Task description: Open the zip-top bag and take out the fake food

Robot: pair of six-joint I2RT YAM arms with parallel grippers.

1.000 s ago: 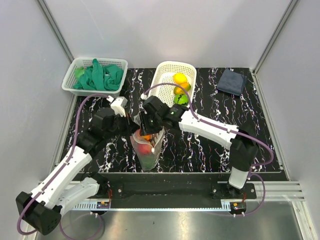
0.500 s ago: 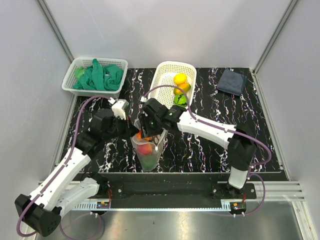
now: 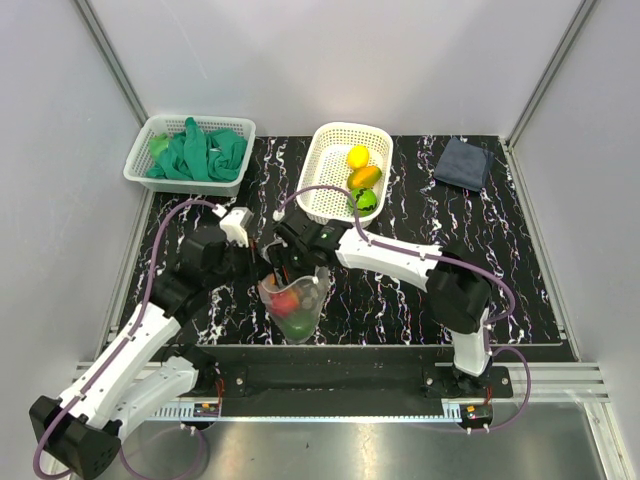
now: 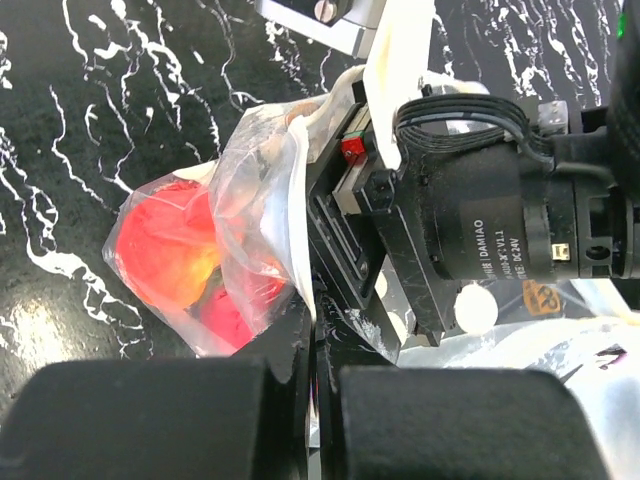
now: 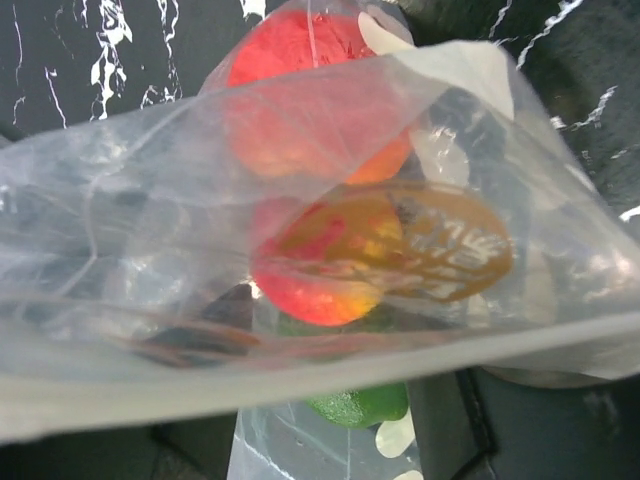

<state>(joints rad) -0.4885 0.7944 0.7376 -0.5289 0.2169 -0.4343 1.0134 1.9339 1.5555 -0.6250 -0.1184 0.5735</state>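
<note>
The clear zip-top bag point(image 3: 291, 303) stands at the table's near middle with red point(image 3: 287, 298) and green fake food inside. My left gripper point(image 3: 257, 264) is shut on the bag's edge at its left side; the left wrist view shows the jaws point(image 4: 318, 325) pinching the film, with red fruit point(image 4: 165, 250) behind it. My right gripper point(image 3: 288, 262) is at the bag's mouth. In the right wrist view its fingers point(image 5: 475, 420) stand apart, open, with the whitish zip strip point(image 5: 300, 372) across them. Red-yellow fruit point(image 5: 320, 285) and green fruit point(image 5: 360, 405) lie beyond.
A white lattice basket point(image 3: 325, 150) at the back middle holds yellow, orange and green fruit. Another white basket point(image 3: 160, 128) at the back left holds a green cloth. A dark folded cloth point(image 3: 465, 162) lies at the back right. Grey walls close in the table.
My right gripper has moved down into the bag's mouth. My left gripper has moved slightly to the front with the bag's edge, and the mouth has widened.
</note>
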